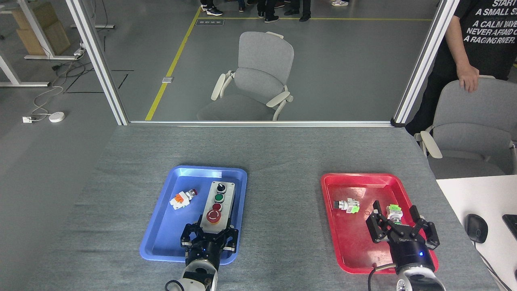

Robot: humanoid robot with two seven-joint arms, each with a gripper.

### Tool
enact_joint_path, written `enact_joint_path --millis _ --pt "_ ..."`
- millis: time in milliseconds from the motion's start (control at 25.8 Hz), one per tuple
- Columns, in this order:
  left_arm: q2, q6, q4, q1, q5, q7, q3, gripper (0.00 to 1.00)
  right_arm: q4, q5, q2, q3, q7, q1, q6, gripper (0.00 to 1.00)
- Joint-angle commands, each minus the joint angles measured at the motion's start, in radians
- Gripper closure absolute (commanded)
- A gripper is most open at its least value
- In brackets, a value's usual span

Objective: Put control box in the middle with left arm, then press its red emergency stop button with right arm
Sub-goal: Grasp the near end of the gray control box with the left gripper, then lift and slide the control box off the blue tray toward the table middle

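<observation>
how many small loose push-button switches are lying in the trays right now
3. One with orange parts in the blue tray; two with green parts in the red tray, one left, one by the right gripper.

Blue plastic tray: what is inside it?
Inside the blue plastic tray: a light-grey control box and a small orange-and-white push-button switch. The black left gripper covers the box's near end.

control box [217, 207] in blue tray [161, 234], left gripper [209, 239] seemingly gripping it
</observation>
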Motion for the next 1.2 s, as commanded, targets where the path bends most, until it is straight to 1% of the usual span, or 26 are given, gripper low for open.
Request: enact_joint_path --millis 0,116,194,271,465,504,581,620,698,775,853,969,1047,1163 --pt "0.003 -0.021 -0.003 0.003 -0.003 0.013 0.001 1.00 -0.004 0.000 0.001 0.001 -0.001 0.003 0.000 0.02" --pt "0.008 -0.020 -0.040 0.003 -0.001 0.047 0.006 1.00 -0.002 0.000 -0.002 0.001 -0.002 0.003 -0.006 0.02" --pt "0.025 -0.020 -0.086 0.008 0.000 0.048 0.010 1.00 -0.002 0.000 -0.004 0.001 -0.002 0.003 -0.009 0.02" --pt "0.037 -0.021 -0.146 0.034 0.002 0.048 0.010 1.00 -0.001 0.000 -0.002 0.001 -0.002 0.003 -0.008 0.02" --pt "0.025 -0.021 -0.302 0.102 0.014 0.044 0.006 1.00 -0.001 0.000 0.001 0.001 -0.002 0.003 -0.009 0.02" --pt "0.018 -0.020 -0.324 0.109 0.013 0.044 -0.003 1.00 -0.001 0.000 0.001 0.001 -0.001 0.002 -0.008 0.02" --pt "-0.015 -0.017 -0.376 0.128 0.014 0.038 -0.043 1.00 -0.002 0.000 0.002 0.001 0.001 0.002 -0.008 0.02" --pt "-0.018 -0.012 -0.404 0.135 0.013 0.034 -0.075 1.00 -0.002 0.000 0.002 0.001 0.001 0.002 -0.006 0.02" --pt "-0.018 0.037 -0.437 0.135 0.014 0.024 -0.157 1.00 -0.001 0.000 -0.001 0.001 0.001 0.002 -0.008 0.02" --pt "-0.020 0.086 -0.437 0.128 0.014 0.002 -0.238 1.00 0.001 0.000 -0.002 0.004 0.001 0.002 -0.008 0.02" --pt "-0.024 0.101 -0.416 0.115 0.013 -0.031 -0.289 1.00 0.001 0.000 -0.002 0.004 0.002 0.002 -0.008 0.02" --pt "-0.026 0.094 -0.313 0.102 0.014 -0.039 -0.332 1.00 -0.001 0.000 -0.001 0.004 0.002 0.003 -0.008 0.02" --pt "-0.026 0.101 -0.227 0.063 0.025 -0.036 -0.367 1.00 0.001 0.000 -0.001 0.004 0.002 0.003 -0.008 0.02" --pt "-0.026 0.105 -0.154 0.026 0.098 -0.036 -0.414 1.00 0.001 0.000 -0.001 0.001 0.002 0.003 -0.008 0.02"
